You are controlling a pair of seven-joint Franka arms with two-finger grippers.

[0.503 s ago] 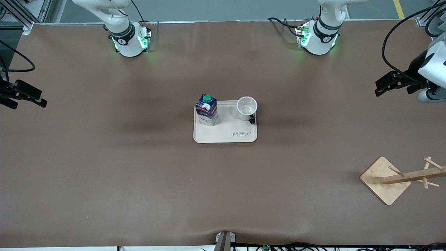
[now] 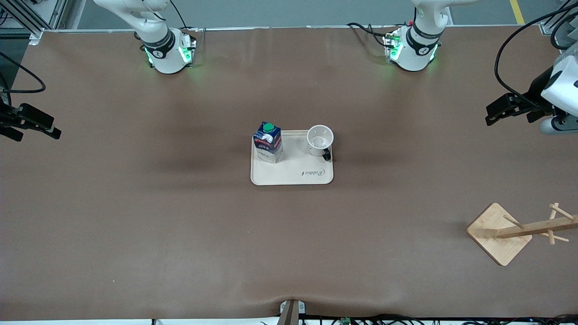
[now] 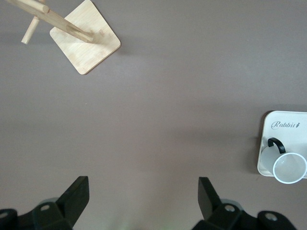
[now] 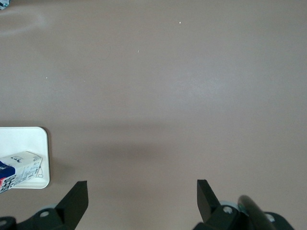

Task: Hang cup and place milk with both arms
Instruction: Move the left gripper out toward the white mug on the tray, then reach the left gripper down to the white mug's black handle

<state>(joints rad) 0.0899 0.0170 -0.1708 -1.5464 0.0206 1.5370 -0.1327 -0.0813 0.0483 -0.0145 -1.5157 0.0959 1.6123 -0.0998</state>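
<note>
**Two open grippers wait at the table's ends, each with its own item on the nearer half of the tray**

Two arms hang out over opposite ends of the brown table (image 2: 135,216), both well apart from the cream tray (image 2: 293,176) at its middle. Neither holds anything, and nothing of the task looks begun.

The wooden cup rack (image 2: 519,230) stands toward the left arm's end, nearer the front camera than the tray, its pegged post leaning in that view.

On the tray, the milk (image 2: 268,142) stands upright in the corner toward the right arm's end, green cap up. The cup (image 2: 320,141) stands mouth up in the corner toward the left arm's end, its black handle turned toward the front camera and the tray's edge.

The left gripper (image 2: 508,108) hovers over bare table with its fingers (image 3: 76,196) spread wide; its wrist view shows the cup at one edge and the rack at another. The right gripper (image 2: 31,122) hovers likewise, fingers (image 4: 76,199) spread and empty, with only the milk and a tray corner showing.

My reading: each arm is nearer its own item, so the left should take the cup, the right the milk. The cup's handle, not facing the left gripper, may dictate the grasp.
</note>
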